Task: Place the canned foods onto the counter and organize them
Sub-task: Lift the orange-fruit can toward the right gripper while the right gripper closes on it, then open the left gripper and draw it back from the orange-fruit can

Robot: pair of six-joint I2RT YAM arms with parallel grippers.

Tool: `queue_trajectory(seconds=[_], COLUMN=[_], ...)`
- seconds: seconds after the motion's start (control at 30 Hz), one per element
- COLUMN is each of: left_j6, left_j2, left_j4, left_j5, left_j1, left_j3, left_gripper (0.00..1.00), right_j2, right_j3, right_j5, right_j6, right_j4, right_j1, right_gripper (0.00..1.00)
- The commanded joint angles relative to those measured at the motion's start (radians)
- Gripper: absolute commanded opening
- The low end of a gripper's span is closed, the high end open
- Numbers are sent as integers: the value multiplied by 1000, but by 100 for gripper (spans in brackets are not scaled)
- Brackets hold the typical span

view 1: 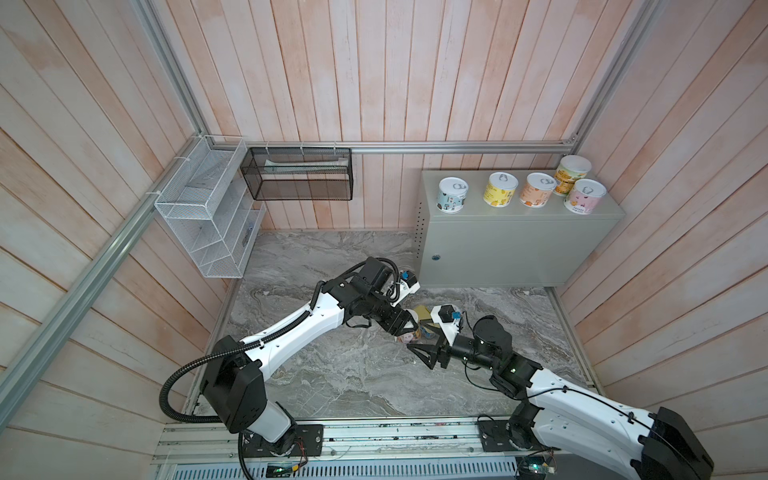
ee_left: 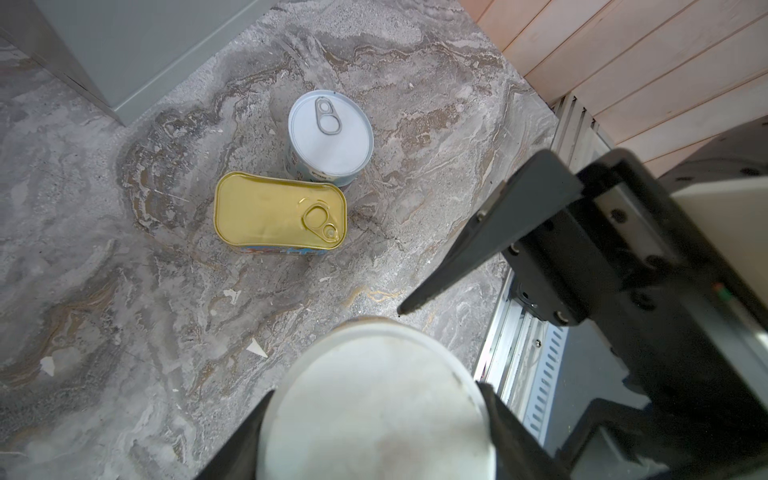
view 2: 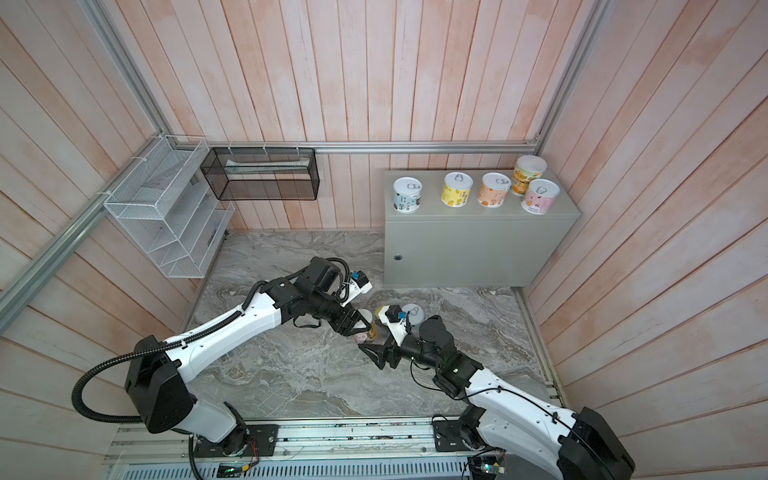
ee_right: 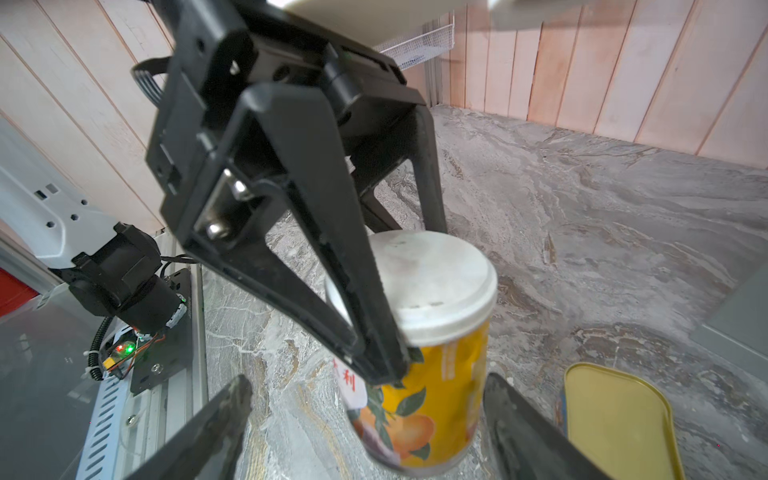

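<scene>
My left gripper (view 1: pixel 409 328) (ee_left: pixel 374 392) is shut on a tall yellow can with a white lid (ee_right: pixel 432 365) (ee_left: pixel 374 428), held from above well over the marbled slab. My right gripper (view 1: pixel 419 356) (ee_right: pixel 368 384) is open and straddles the can's lower body; one finger is close to it, the other well apart. A gold-topped rectangular tin (ee_left: pixel 280 212) (ee_right: pixel 619 419) and a round white-topped tin (ee_left: pixel 330 133) (view 2: pixel 411 311) sit together on the slab. Several round cans (view 1: pixel 500 189) stand in a row along the top of the grey-green counter (view 1: pixel 519 249).
The counter fills the back right corner against the wooden walls. A white mesh basket (view 1: pixel 208 216) and a black mesh basket (view 1: pixel 299 174) hang at the back left. The arms' base rail (view 1: pixel 374 436) runs along the slab's front edge.
</scene>
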Motion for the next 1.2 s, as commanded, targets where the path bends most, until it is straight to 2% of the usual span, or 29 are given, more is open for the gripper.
queue_trajectory(seconds=[0.0,0.23,0.57,0.73,0.93,1.07,1.1,1.17], left_j6=[6,-3,-29,-36,-56,-82,-86,-101], left_j2=[-41,-60,-76,-82,-87,-97,-97,-96], left_j4=[29,42,63,74,102,138,147,162], left_j5=[60,82,116,125,135,140,141,139], left_j1=[7,7,7,7,7,8,8,9], left_j3=[48,35,14,9,-6,-18,-22,-32], left_gripper=[45,45,45,44,44,44,46,58], right_j2=[17,92,127,143,147,140,138,132], right_j3=[30,55,46,49,48,43,35,34], right_j5=[-28,-6,63,86,139,207,212,211], right_j6=[-19,-31,-14,-9,11,47,61,73], right_j4=[72,115,189,213,245,269,290,309], right_j1=[7,10,9,8,7,7,8,8], right_gripper=[87,84,78,71,54,50,50,49])
